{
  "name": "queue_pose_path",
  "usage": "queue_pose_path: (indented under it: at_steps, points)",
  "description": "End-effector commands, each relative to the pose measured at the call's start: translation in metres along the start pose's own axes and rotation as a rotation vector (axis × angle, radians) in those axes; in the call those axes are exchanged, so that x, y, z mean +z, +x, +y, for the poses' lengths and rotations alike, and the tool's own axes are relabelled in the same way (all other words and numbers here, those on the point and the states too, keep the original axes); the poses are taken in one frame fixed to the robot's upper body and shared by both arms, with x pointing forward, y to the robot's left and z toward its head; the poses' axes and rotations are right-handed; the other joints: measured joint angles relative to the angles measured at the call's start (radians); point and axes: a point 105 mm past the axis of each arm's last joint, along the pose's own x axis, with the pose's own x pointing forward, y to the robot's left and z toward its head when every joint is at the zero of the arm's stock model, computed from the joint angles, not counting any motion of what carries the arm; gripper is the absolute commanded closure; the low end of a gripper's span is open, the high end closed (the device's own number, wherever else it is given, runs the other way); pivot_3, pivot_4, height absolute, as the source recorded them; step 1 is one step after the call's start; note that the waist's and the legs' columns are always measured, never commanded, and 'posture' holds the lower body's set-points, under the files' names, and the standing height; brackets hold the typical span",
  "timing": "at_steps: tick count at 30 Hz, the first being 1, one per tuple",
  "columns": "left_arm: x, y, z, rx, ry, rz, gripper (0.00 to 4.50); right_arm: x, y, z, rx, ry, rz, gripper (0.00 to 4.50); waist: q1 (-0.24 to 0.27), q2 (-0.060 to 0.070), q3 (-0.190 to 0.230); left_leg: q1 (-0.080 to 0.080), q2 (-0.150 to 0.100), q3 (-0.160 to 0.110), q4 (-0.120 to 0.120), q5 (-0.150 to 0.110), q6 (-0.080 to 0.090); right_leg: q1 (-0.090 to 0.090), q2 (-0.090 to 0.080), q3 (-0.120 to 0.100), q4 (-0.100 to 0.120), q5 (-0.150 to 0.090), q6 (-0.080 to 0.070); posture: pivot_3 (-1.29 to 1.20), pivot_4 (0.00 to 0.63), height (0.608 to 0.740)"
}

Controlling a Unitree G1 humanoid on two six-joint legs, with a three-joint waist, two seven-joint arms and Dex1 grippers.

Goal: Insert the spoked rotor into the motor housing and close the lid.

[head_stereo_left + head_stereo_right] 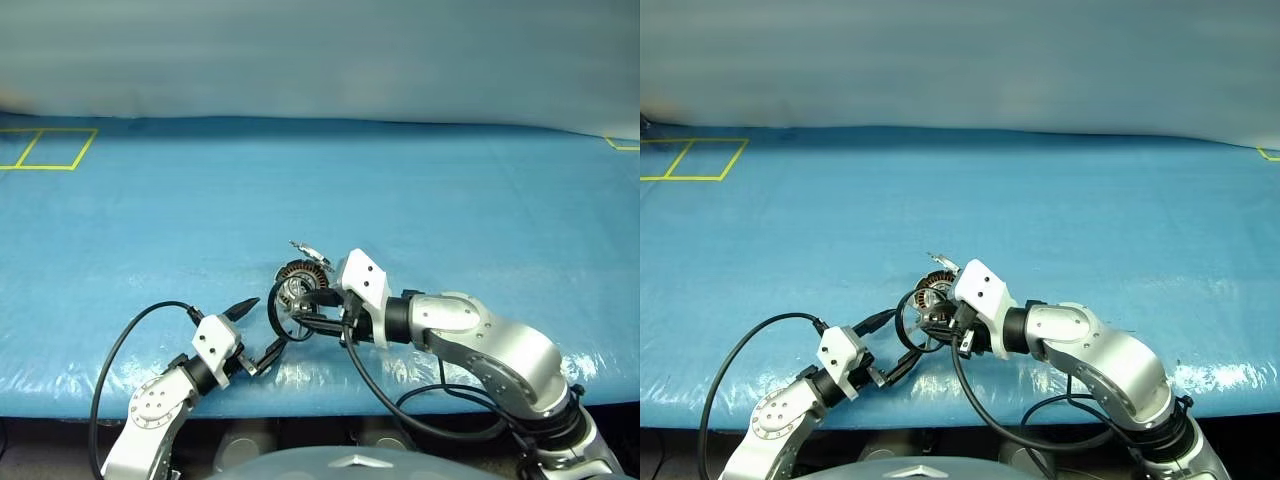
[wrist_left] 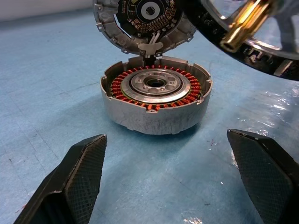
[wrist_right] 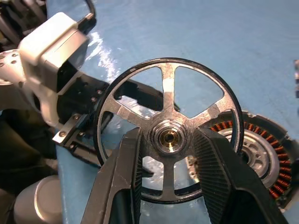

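My right gripper [image 3: 168,136] is shut on the hub of the spoked rotor [image 3: 168,88], a dark ring with silver spokes and a brass centre, and holds it in the air. The rotor [image 1: 284,316] hangs just in front of the motor housing [image 2: 156,100], between it and my left gripper. The housing is a silver puck with copper windings, resting on the blue table. Its lid [image 2: 140,23] stands open, hinged up at the far rim. My left gripper [image 1: 257,332] is open and empty, pointing at the housing from a short way off.
The table is covered in blue sheeting [image 1: 400,200] with its front edge close to me. Yellow tape squares [image 1: 50,150] lie far back on the left, and another yellow mark [image 1: 625,145] at the far right. Black cables [image 1: 120,350] loop from both wrists.
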Motion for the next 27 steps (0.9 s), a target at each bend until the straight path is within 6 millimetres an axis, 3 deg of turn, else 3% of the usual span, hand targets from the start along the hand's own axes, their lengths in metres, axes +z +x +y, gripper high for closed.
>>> queue_pose_path:
  at_steps: [1,27]
  points:
    - [0.008,0.000,0.001,0.008,0.008,-0.033,0.00,0.010,0.006,-0.009,-0.070,-0.065,-0.044,3.17,0.000,0.000,0.000,0.000,0.000,0.000,0.000,0.000,0.000,0.000,0.000,0.000,0.000,0.000,0.000,0.00,0.150,0.740]
    - [0.009,0.000,0.003,0.027,0.038,-0.045,0.00,-0.007,0.011,-0.033,-0.155,-0.193,0.085,3.17,0.000,0.000,0.000,0.000,0.000,0.000,0.000,0.000,0.000,0.000,0.000,0.000,0.000,0.000,0.000,0.00,0.150,0.740]
